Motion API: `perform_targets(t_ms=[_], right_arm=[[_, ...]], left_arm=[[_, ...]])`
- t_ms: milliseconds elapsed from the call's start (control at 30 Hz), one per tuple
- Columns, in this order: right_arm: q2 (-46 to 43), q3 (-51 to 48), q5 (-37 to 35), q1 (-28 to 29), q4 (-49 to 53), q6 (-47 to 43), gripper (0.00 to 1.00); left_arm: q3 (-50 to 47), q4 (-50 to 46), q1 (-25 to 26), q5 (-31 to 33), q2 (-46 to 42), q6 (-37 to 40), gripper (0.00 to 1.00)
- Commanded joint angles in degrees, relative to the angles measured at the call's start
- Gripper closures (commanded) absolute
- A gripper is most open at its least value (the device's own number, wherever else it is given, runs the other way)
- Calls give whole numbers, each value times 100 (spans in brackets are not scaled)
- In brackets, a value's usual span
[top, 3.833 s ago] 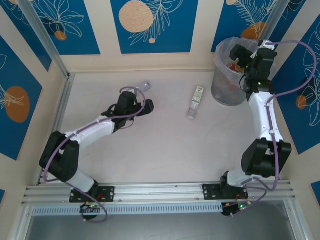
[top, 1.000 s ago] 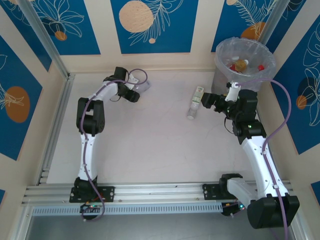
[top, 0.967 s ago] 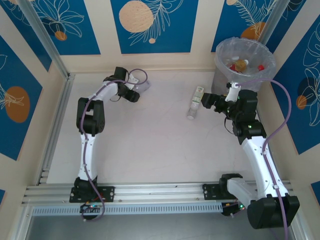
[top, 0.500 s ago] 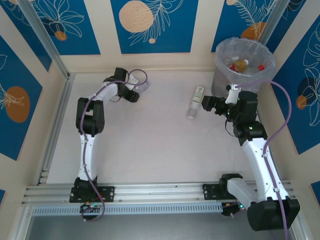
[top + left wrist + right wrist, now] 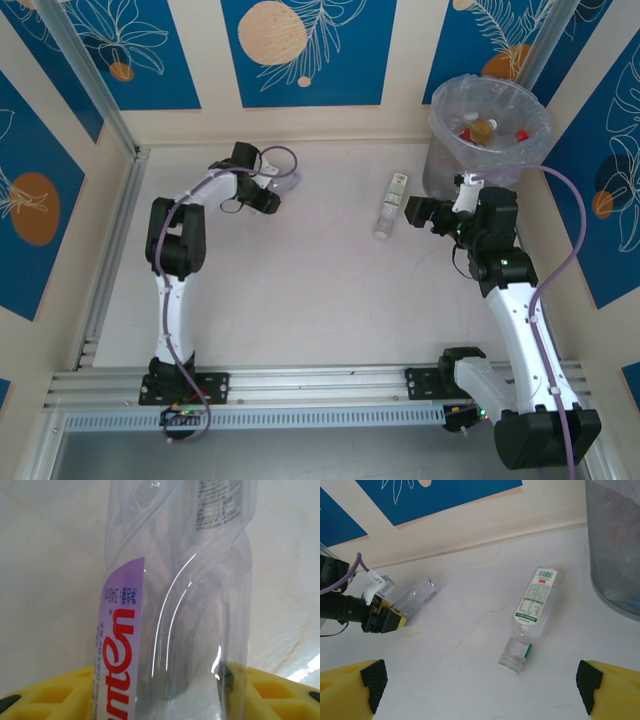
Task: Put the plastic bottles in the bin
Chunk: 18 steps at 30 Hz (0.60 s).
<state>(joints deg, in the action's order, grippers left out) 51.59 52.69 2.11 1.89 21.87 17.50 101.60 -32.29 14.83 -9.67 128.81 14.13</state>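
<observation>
A clear plastic bottle (image 5: 175, 580) with a purple and red label lies at the back left of the table (image 5: 300, 290). My left gripper (image 5: 165, 680) is shut on it, a yellow pad touching each side. The same bottle (image 5: 286, 179) and left gripper (image 5: 270, 192) show from above. A green-and-white labelled bottle (image 5: 532, 617) lies on its side, uncapped mouth toward me, also seen from above (image 5: 391, 204). My right gripper (image 5: 480, 690) hangs open just right of it (image 5: 415, 212), nothing between its fingers. The bin (image 5: 440, 140) at the back right holds several bottles (image 5: 480, 128).
The bin's grey mesh wall (image 5: 615, 545) stands close beside the right gripper. Cream walls with blue panels (image 5: 300, 50) close the back and sides. A metal rail (image 5: 110, 240) runs along the table's left edge, and another (image 5: 320, 380) crosses the front.
The left jaws have narrowed onto the clear bottle, and gripper and bottle have shifted slightly toward the front. The right gripper has drifted a little nearer, still open.
</observation>
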Motion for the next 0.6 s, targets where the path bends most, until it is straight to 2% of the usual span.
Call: perform_targets(t_ms=[0,200,567], right_arm=[[53,-92,79,32,-93,82,0],[173,-207,329,39,-231,428,0],[726,-495,888,200,-411,1580,0]], left_arm=[[-171,-7,121,55,-354,-170,46],[-580,131,347,26,-748,-370,46],[-2365,1059,1171,153,-1914,-1022,47]])
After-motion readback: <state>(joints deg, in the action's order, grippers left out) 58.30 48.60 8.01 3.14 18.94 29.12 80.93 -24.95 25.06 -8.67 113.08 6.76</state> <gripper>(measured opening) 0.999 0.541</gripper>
